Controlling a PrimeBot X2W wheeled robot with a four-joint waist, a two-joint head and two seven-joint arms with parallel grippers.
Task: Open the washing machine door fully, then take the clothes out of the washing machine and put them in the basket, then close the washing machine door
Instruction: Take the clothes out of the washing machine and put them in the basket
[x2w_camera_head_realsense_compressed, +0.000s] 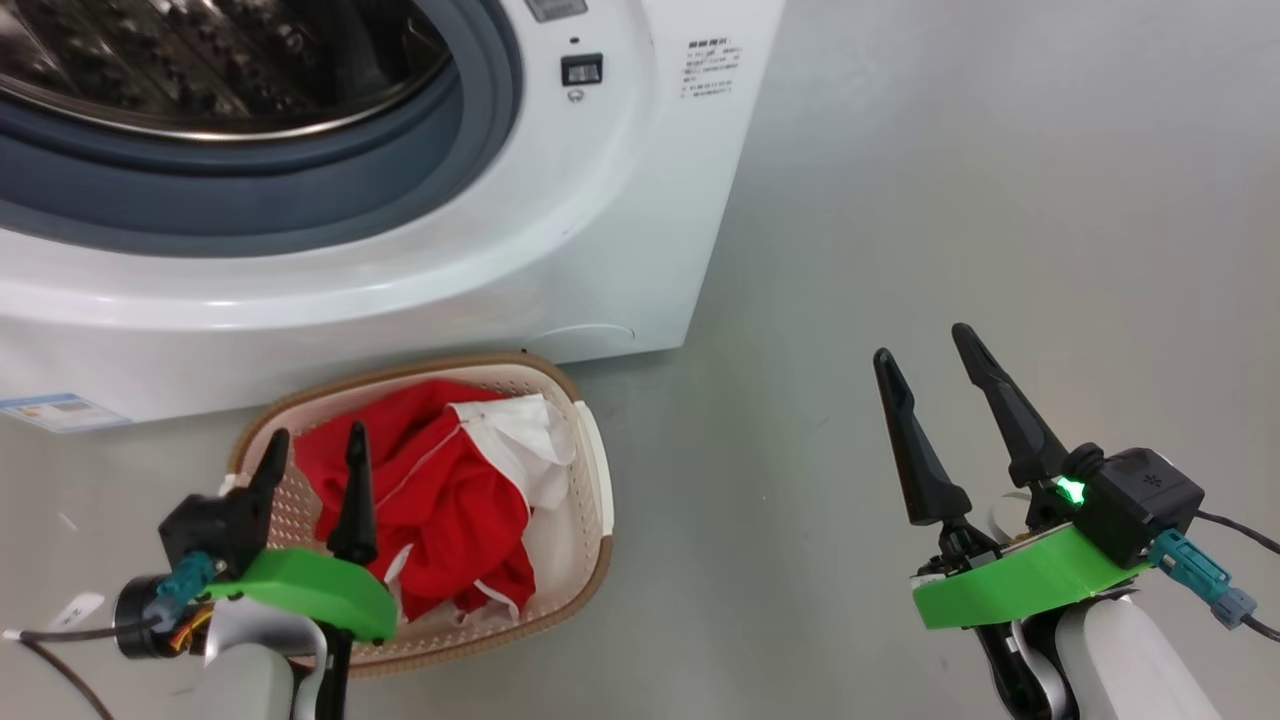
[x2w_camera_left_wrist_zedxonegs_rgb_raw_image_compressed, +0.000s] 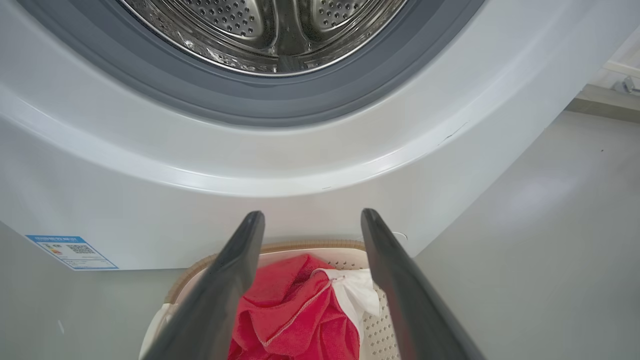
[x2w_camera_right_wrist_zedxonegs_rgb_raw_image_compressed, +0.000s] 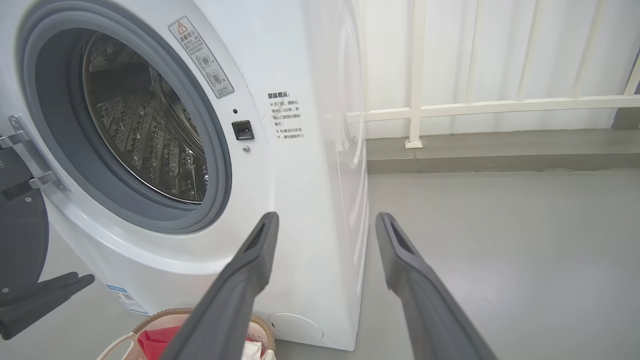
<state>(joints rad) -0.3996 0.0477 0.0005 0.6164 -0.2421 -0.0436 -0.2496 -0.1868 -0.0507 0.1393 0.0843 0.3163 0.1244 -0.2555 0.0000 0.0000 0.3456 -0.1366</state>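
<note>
The white washing machine (x2w_camera_head_realsense_compressed: 620, 200) stands with its mouth uncovered, and the steel drum (x2w_camera_left_wrist_zedxonegs_rgb_raw_image_compressed: 270, 30) shows bare metal inside. The washing machine door (x2w_camera_right_wrist_zedxonegs_rgb_raw_image_compressed: 20, 220) is swung out at the left, with only its dark edge and hinge in sight. The red and white clothes (x2w_camera_head_realsense_compressed: 440, 490) lie heaped in the basket (x2w_camera_head_realsense_compressed: 590, 480) on the floor against the machine's front. My left gripper (x2w_camera_head_realsense_compressed: 315, 435) hangs open well above the basket's left side, nothing between its fingers. My right gripper (x2w_camera_head_realsense_compressed: 922, 343) is open over the bare floor to the right of the machine.
Grey floor (x2w_camera_head_realsense_compressed: 950, 200) stretches to the right of the machine. A white railing (x2w_camera_right_wrist_zedxonegs_rgb_raw_image_compressed: 450, 105) with a low kerb stands behind it. A blue label sticker (x2w_camera_head_realsense_compressed: 60, 410) sits low on the machine's front. Cables trail from both wrists.
</note>
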